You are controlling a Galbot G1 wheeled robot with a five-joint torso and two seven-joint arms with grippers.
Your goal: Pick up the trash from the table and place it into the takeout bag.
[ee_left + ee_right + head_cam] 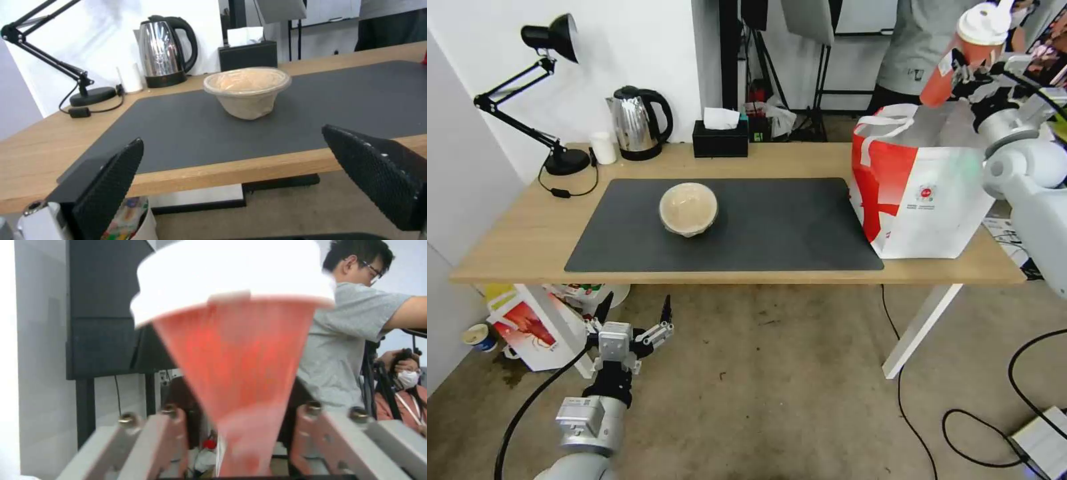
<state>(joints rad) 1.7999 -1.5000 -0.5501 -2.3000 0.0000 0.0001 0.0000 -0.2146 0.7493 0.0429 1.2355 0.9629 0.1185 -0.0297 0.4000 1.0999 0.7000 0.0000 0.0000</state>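
My right gripper (968,72) is shut on the red drink cup (957,63) with its white lid and holds it tilted, high above the open mouth of the takeout bag (934,200). In the right wrist view the cup (236,350) stands between the pale fingers (155,436). The white bag with the red panel stands on the right end of the table (514,233). A beige clear-lidded bowl (688,209) sits on the dark grey mat (787,233), left of its middle. Just above table height and in front of the table's front edge, my left gripper (635,308) is open and holds nothing. In the left wrist view the bowl (247,88) lies beyond its black fingers (111,180).
Along the table's back edge stand a black desk lamp (554,100), a small white cup (604,147), a steel kettle (637,123) and a black tissue box (720,137). A smaller red-and-white bag (527,327) sits on the floor under the left end. Cables (960,427) run across the floor at right.
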